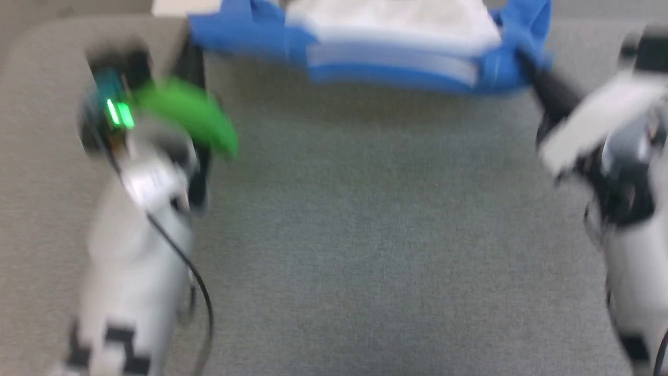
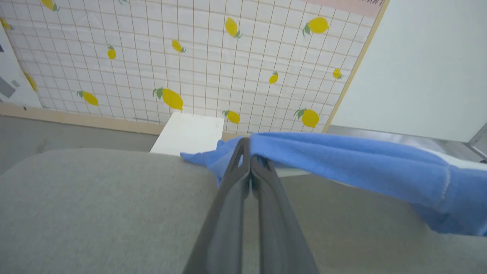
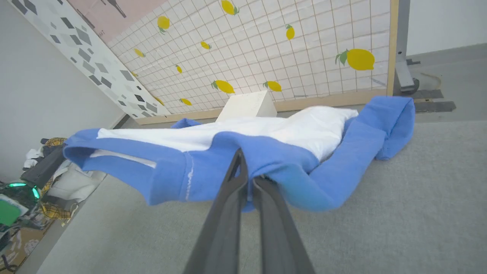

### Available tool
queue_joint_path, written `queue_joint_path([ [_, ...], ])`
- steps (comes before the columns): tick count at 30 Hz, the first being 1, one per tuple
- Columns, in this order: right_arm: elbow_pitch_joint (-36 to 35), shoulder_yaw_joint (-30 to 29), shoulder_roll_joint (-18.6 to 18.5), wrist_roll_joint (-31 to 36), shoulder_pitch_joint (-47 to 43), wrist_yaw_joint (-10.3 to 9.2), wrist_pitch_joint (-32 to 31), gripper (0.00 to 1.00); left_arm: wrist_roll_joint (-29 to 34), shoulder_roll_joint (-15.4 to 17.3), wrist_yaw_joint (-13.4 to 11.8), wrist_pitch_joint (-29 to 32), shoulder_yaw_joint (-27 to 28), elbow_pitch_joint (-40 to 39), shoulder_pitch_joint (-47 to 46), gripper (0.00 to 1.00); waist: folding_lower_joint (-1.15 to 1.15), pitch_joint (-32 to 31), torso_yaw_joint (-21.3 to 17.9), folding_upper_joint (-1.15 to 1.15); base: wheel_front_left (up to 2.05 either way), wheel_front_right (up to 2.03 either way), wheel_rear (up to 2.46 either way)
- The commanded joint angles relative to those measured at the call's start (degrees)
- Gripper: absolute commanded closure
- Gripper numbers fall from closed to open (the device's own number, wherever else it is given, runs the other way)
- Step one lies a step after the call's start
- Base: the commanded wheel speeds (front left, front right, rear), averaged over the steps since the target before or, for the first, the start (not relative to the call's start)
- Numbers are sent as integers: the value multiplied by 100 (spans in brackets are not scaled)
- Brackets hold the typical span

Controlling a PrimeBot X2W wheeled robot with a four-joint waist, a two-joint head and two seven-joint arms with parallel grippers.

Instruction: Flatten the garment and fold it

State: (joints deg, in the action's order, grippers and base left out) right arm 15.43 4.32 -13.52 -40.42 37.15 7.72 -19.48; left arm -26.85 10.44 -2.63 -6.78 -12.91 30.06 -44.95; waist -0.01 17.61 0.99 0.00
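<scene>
Nearest the robot, the bare grey fabric-covered table [image 1: 365, 235] lies between the two pale forearms. That free stretch is probably where the shirt is meant to be spread.

The left gripper [image 2: 249, 160] has its two dark fingers pressed together on a pinch of blue cloth. The right gripper [image 3: 247, 173] is clenched the same way on a blue fold beside a stitched seam. Each seems to hold a shoulder or a sleeve, but which cannot be told.

The garment [image 1: 396, 47], a T-shirt, hangs between them as a band above the table, close to its far edge. Gripping it at two points well apart looks like a way to pull the width taut, so that the wrinkles drop out before it is laid down for folding.

It is far from flat. The blue band sags a little in the middle, and the white body is bunched up behind it. In the right wrist view one blue sleeve loops back and droops onto the table surface. No lettering or patch can be made out, and the head view is blurred.

Beyond the far edge stands a white block [image 2: 188, 133], and behind it a lemon-print screen [image 2: 190, 57].
</scene>
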Motion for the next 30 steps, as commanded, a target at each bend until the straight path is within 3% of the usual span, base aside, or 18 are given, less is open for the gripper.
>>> queue_joint_path([
  [1,-103,-187,-35,-32,-388,-23,3,100,-117,81,-141,76,114,-232,502,100,1,-790,228,0,0,0,0],
  [8,-636,-714,185,104,-2046,-23,-264,100,-452,-49,-587,598,79,-1695,2822,100,1,-1205,249,0,0,0,0],
  [13,-972,-902,247,420,-3026,-23,-547,100,-496,59,-942,1116,-17,-2337,4019,100,1,-1363,235,0,0,0,0],
  [20,-1310,-995,283,868,-3937,-23,-1005,100,-553,301,-1269,1912,-150,-2733,5011,100,1,-1476,212,0,0,0,0],
  [30,-1717,-871,82,1728,-4751,-23,-2308,100,-665,617,-1711,3257,-377,-2985,5743,100,1,-1609,213,0,0,0,0],
])
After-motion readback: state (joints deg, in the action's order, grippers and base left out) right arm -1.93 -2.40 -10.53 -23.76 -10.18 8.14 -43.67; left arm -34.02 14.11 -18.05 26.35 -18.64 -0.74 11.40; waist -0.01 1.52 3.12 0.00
